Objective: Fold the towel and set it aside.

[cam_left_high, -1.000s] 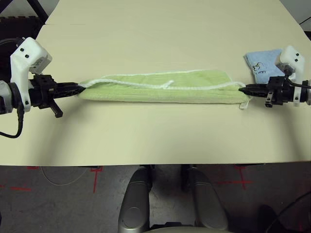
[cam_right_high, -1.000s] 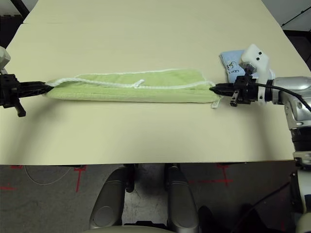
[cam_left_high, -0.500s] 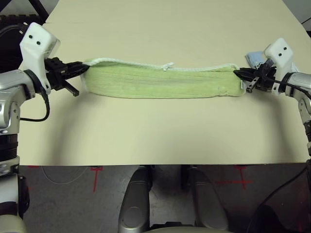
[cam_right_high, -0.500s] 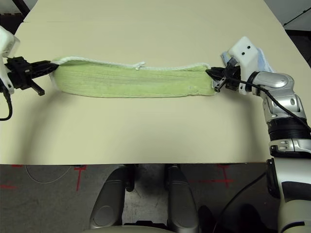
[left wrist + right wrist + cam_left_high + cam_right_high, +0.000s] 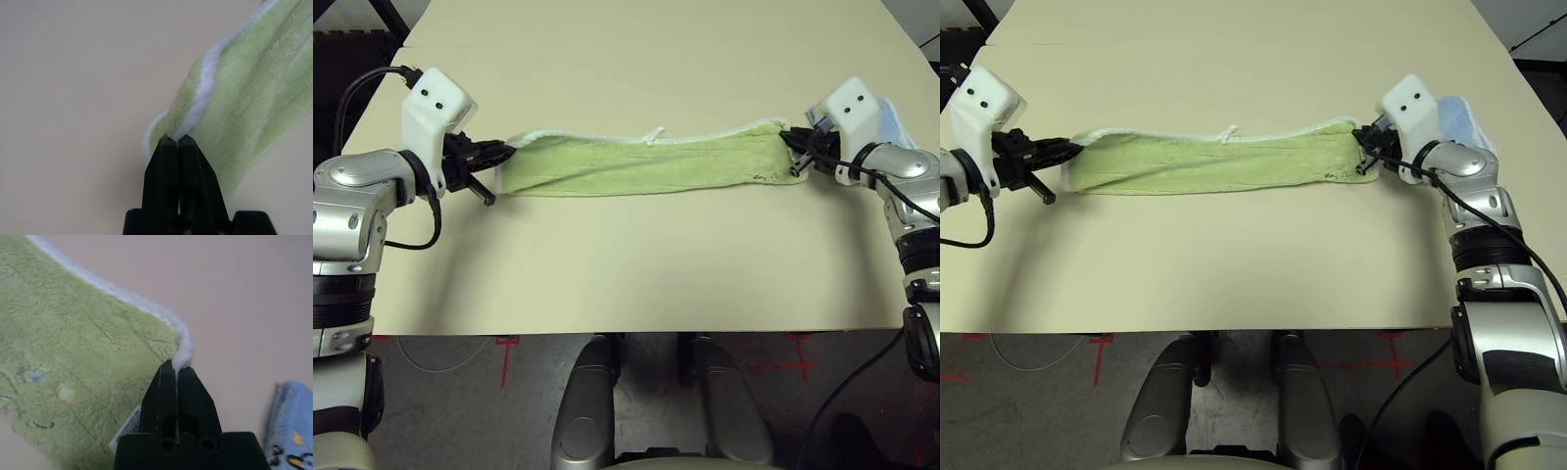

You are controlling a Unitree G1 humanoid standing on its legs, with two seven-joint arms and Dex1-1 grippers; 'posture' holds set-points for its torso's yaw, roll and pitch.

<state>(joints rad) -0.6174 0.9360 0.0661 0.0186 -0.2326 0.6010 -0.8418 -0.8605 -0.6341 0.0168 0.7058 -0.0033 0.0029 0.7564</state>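
Light green terry cloth towel with white stitched edging (image 5: 641,164) lay stretched sideways as folded band across far half of beige table (image 5: 626,264)

Left gripper (image 5: 505,153) pinched shut on towel's left corner, silver forearm angled inward, fingers near level

Right gripper (image 5: 789,143) clamped on right corner edging, arm bent at elbow, pointing inward

Small light blue towel (image 5: 1459,119) lay behind right wrist

Towel (image 5: 636,164) lt green w/ white edging (small dark mark); blue towel (image 5: 292,450); beige table (image 5: 636,264).
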